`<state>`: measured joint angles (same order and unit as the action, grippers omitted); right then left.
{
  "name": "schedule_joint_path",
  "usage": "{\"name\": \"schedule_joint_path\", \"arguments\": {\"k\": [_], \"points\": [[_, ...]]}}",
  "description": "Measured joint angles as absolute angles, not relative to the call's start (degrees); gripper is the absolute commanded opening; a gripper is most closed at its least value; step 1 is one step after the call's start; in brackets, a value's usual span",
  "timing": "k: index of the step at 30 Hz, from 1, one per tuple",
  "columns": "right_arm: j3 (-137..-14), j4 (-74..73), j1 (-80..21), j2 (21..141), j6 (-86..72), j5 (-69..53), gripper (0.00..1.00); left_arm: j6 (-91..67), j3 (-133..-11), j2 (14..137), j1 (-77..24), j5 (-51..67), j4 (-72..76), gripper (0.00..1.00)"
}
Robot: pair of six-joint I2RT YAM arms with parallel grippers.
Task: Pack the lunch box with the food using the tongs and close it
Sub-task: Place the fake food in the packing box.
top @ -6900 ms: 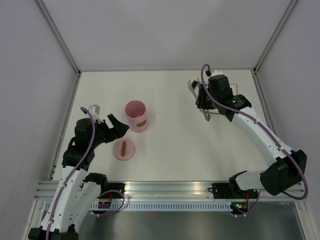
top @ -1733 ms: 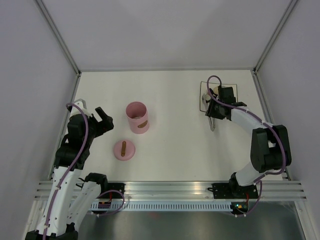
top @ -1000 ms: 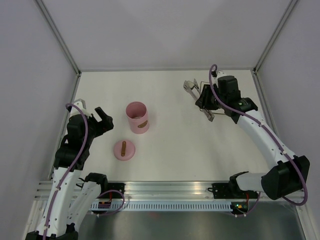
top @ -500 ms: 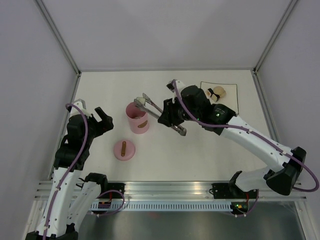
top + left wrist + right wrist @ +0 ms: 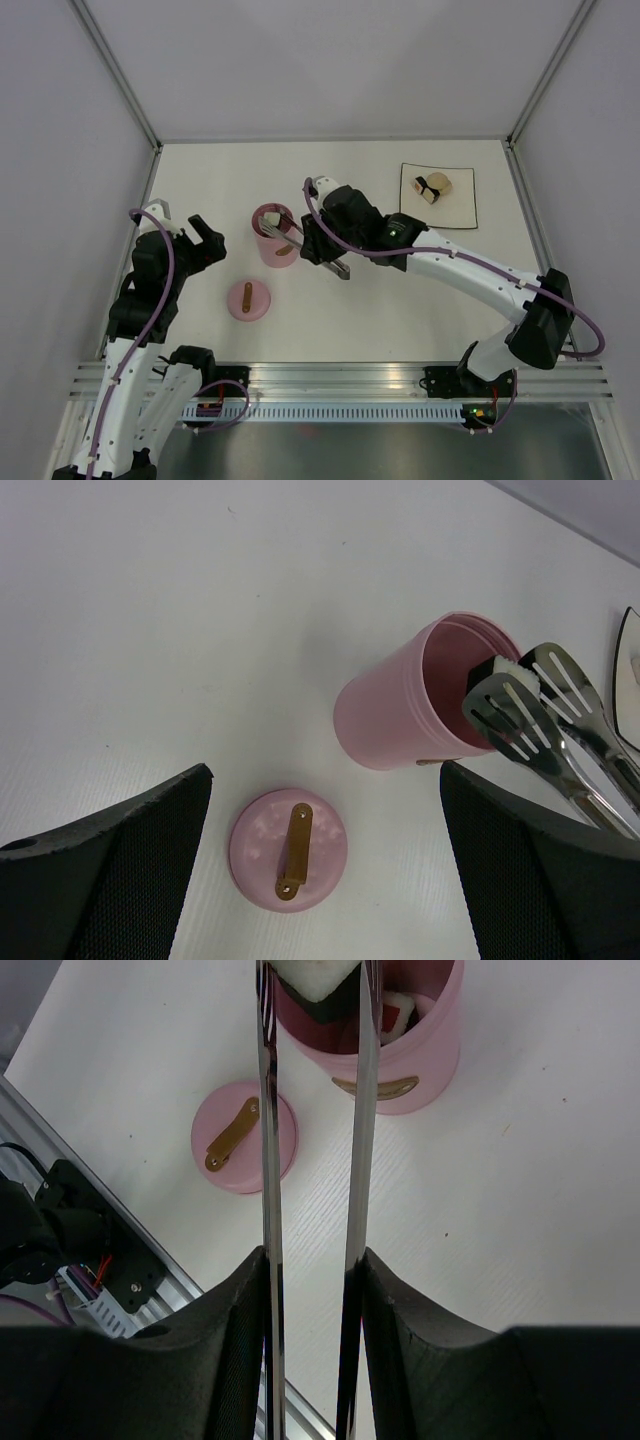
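The pink lunch box [image 5: 275,245] [image 5: 395,720] [image 5: 410,1055] stands upright and uncovered left of centre. Its lid [image 5: 248,299] [image 5: 290,850] [image 5: 245,1138] lies flat on the table in front of it, brown handle up. My right gripper [image 5: 326,250] [image 5: 312,1260] is shut on the silvery tongs [image 5: 290,232] [image 5: 545,735] [image 5: 268,1160]. The tongs' tips pinch a white and dark piece of food [image 5: 503,668] [image 5: 315,978] at the pot's mouth. Another piece [image 5: 400,1005] lies inside the pot. My left gripper [image 5: 192,228] [image 5: 325,770] hangs open over the lid, holding nothing.
A square white plate [image 5: 462,205] with a dark edge sits at the back right and carries two small pieces [image 5: 432,187]. The aluminium rail [image 5: 340,375] runs along the near edge. Frame posts stand at the back corners.
My right arm has swung left from the plate to the pot, carrying the tongs with a piece pinched in them. The left arm has risen a little and moved left.
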<state>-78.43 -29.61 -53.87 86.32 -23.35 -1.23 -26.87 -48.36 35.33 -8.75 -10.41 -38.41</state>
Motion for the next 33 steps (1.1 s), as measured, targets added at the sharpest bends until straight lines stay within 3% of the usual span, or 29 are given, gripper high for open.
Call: {"name": "schedule_joint_path", "arguments": {"k": [4, 7, 8, 11, 16, 33], "points": [[-79.31, -28.36, -53.87, 88.86, -23.11, -0.99, 0.17, -26.87, -48.36, 35.33, -8.75, -10.41, -38.41, 1.00], [-79.31, -28.16, -53.87, 90.32, -23.14, -1.13, 0.35, -26.87, -48.36, 35.33, -8.75, -10.44, -38.41, 1.00], [-79.31, -27.97, -53.87, 90.70, -23.14, -1.15, 0.46, -26.87, -48.36, 35.33, -8.75, -10.41, -38.41, 1.00], [-79.31, -27.83, -53.84, 90.96, -23.22, -1.21, 0.54, -26.87, -48.36, 35.33, -8.75, -10.41, -38.41, 1.00], [-79.59, -27.73, -53.87, 90.96, -23.18, -0.75, 0.59, -26.87, -48.36, 35.33, -8.75, -10.44, -38.41, 1.00], [-83.33, -27.88, -48.86, 88.84, -23.24, 1.69, 0.54, -26.87, -48.36, 34.96, -8.75, -11.92, -38.41, 1.00]]}}
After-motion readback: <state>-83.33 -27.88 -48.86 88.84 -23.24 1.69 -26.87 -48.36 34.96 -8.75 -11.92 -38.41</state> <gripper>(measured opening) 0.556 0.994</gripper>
